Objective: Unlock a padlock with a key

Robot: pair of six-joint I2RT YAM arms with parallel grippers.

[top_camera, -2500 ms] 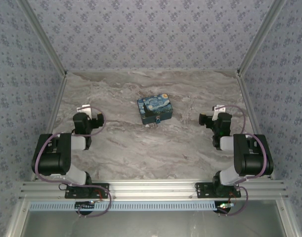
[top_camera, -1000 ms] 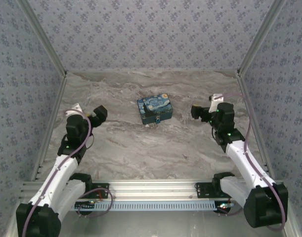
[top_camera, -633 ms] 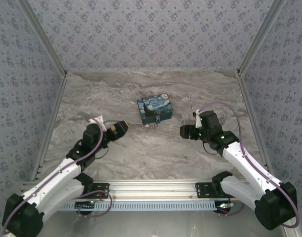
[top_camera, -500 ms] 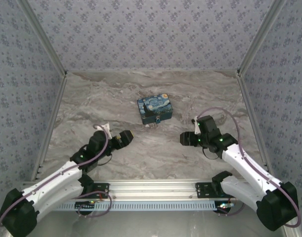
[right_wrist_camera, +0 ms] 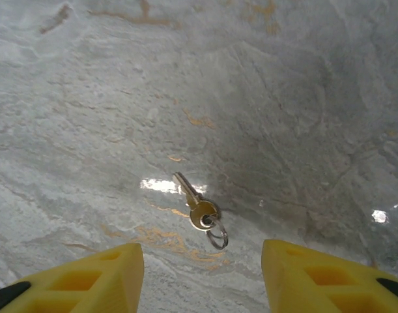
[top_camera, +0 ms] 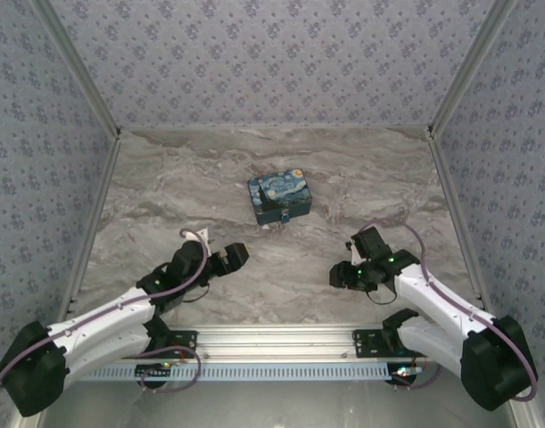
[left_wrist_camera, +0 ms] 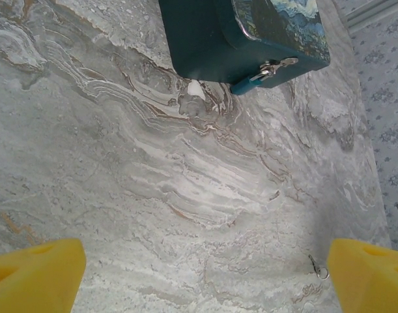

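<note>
Marble table (right_wrist_camera: 88, 85): right wrist view shows key (right_wrist_camera: 195, 207), left wrist padlock (left_wrist_camera: 249, 83).

On my right wrist feed I look down on the grey marbled table (right_wrist_camera: 303, 98). A small brass-coloured key (right_wrist_camera: 193, 203) lies flat on it, blade pointing up and left, bow toward me, with a thin wire ring (right_wrist_camera: 217, 236) through the bow. The right gripper (right_wrist_camera: 202, 280) shows as two yellow fingers (right_wrist_camera: 88, 277) at the bottom edge, standing apart with bare table between them. The key lies just beyond that gap, untouched. A glare spot (right_wrist_camera: 156, 186) sits beside the blade tip.
</note>
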